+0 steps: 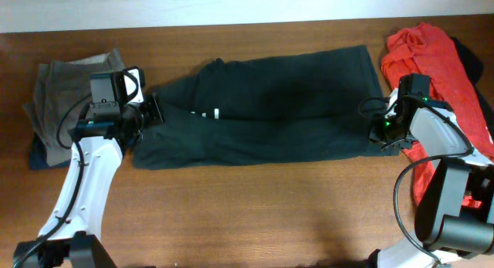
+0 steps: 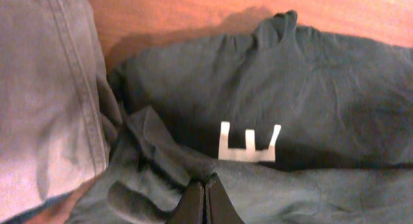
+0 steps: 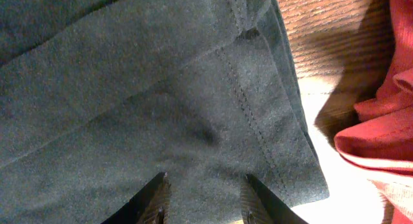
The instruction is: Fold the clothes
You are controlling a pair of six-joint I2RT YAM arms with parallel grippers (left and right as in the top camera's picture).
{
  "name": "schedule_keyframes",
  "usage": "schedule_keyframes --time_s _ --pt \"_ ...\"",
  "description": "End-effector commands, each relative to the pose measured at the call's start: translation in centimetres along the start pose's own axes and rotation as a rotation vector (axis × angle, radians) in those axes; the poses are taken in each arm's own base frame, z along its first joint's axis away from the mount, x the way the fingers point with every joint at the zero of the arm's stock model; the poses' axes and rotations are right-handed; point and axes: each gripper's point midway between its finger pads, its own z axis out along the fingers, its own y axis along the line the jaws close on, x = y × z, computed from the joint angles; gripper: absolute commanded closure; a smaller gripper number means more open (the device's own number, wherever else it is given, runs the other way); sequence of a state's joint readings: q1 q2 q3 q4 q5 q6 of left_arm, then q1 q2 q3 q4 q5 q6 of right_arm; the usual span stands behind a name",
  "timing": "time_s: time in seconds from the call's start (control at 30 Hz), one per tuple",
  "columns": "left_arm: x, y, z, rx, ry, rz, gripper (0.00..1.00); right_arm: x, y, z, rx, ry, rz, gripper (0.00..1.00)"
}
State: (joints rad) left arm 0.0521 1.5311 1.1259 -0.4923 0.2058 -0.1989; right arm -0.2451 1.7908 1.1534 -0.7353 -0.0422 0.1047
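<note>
Lying across table (image 1: 231,214), dark charcoal trousers (image 1: 270,106), white logo (image 2: 248,144), rumpled

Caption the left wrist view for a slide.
Left end effector closed at bunched edge of dark trousers, grey garment alongside.

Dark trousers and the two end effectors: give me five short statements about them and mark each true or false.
1. The dark trousers lie spread lengthwise on the table. True.
2. The left end effector has its fingers wide apart. False: they are closed together.
3. A red garment lies past the trousers' right end. True.
4. The right end effector is over the red garment. False: it is over the trousers' hemmed end, fingers apart.
5. The grey-khaki garment covers the dark trousers. False: it lies beside their left end.
</note>
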Motion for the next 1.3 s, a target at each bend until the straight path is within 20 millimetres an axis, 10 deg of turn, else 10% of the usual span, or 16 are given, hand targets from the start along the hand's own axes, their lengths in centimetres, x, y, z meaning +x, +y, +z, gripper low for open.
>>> schedule_keyframes --time_s 0.0,0.13,0.3,0.97,1.27 --pt "0.3 0.5 2.0 -0.003 0.027 0.004 0.99 0.4 0.1 0.2 -0.002 0.011 0.003 0.60" --pt "2.1 1.3 4.1 -0.013 0.103 -0.013 0.93 0.4 0.1 0.2 -0.002 0.011 0.002 0.60" --pt "4.6 1.8 4.7 -0.026 0.205 -0.034 0.54 0.4 0.1 0.2 -0.002 0.011 0.003 0.60" --pt "10.4 3.2 5.8 -0.055 0.324 -0.058 0.46 -2.2 -0.7 0.0 0.049 -0.073 -0.007 0.27" --pt "16.5 4.8 7.8 -0.092 0.535 -0.105 0.46 4.1 -1.0 3.7 0.047 0.228 -0.012 0.28"
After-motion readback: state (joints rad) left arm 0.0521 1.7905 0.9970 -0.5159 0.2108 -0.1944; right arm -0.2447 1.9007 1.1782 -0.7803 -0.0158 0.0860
